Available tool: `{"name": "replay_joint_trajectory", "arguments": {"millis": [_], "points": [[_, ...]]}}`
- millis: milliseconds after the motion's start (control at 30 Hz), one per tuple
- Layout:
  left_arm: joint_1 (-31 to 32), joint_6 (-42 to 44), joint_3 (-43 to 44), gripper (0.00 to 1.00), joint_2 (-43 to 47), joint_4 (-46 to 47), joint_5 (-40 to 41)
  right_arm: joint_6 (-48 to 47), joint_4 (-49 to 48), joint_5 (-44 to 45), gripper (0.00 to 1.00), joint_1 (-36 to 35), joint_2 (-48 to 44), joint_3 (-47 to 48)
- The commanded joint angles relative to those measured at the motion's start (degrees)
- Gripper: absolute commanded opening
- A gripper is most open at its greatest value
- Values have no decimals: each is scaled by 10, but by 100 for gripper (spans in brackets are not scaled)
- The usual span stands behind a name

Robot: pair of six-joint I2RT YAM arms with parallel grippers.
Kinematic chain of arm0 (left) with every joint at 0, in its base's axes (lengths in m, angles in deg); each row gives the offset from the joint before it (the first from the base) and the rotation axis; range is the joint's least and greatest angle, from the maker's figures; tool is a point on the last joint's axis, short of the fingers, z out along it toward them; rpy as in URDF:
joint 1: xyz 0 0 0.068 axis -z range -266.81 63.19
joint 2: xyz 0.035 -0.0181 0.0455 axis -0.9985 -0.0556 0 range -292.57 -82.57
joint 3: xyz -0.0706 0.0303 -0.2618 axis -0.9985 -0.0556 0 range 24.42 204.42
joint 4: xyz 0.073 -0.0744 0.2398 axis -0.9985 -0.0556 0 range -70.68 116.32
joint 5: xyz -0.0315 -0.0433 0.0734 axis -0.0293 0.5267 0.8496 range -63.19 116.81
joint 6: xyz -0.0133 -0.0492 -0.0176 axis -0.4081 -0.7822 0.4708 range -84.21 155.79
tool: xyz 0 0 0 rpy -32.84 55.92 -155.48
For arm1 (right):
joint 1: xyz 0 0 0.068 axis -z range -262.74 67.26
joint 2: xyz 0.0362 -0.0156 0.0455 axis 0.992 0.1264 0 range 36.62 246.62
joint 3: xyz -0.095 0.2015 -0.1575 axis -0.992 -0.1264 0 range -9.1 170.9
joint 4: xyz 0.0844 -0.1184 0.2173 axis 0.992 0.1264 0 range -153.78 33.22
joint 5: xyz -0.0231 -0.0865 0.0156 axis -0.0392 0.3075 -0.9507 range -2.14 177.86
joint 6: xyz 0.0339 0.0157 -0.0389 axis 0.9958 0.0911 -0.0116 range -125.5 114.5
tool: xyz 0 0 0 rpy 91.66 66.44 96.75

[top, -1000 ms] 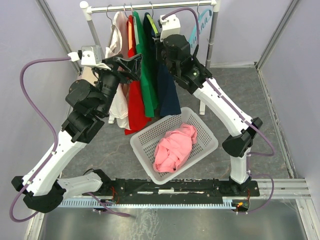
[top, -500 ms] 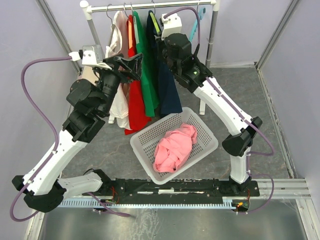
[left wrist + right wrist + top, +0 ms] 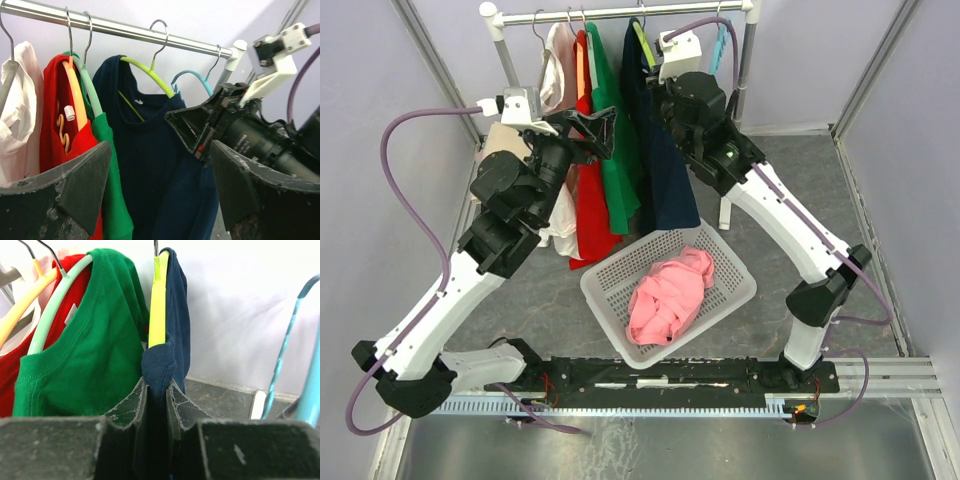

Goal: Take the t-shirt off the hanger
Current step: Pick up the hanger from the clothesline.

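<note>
A navy t-shirt [image 3: 667, 190] hangs on a yellow-green hanger [image 3: 642, 42] on the rail, right of the other shirts. My right gripper [image 3: 156, 385] is shut on a bunched fold of the navy t-shirt [image 3: 177, 315] at the shoulder, just below the end of the hanger [image 3: 159, 305]. My left gripper [image 3: 160, 150] is open, its jaws wide apart with nothing between them. It faces the front of the navy t-shirt [image 3: 150, 165] a short way off. In the top view the left gripper [image 3: 600, 125] sits in front of the green and red shirts.
A green t-shirt [image 3: 617, 150], a red one [image 3: 590, 210] and a white one [image 3: 556, 100] hang left of the navy one on the rail [image 3: 600, 15]. An empty teal hanger [image 3: 723, 45] hangs at the right. A white basket [image 3: 725, 255] below holds a pink garment [image 3: 670, 295].
The right gripper closed on the navy t-shirt and moved right along the rail, sliding the shirt and hanger with it. The left arm shifted slightly right.
</note>
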Motion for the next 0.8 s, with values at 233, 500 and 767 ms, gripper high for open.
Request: {"name": "replay_joint_trajectory", "arguments": {"millis": [233,500,767], "points": [[0,17,20,86,-16,29,-16,-29,-100,-20,1,2,-102,-59],[0,28,43,86,-40,29,-13,-31,-89,-62,2,2,-172,-159],[-5,39,93,85,-93,22,-28,-31,-122,-92,2,2,-300,-290]]}}
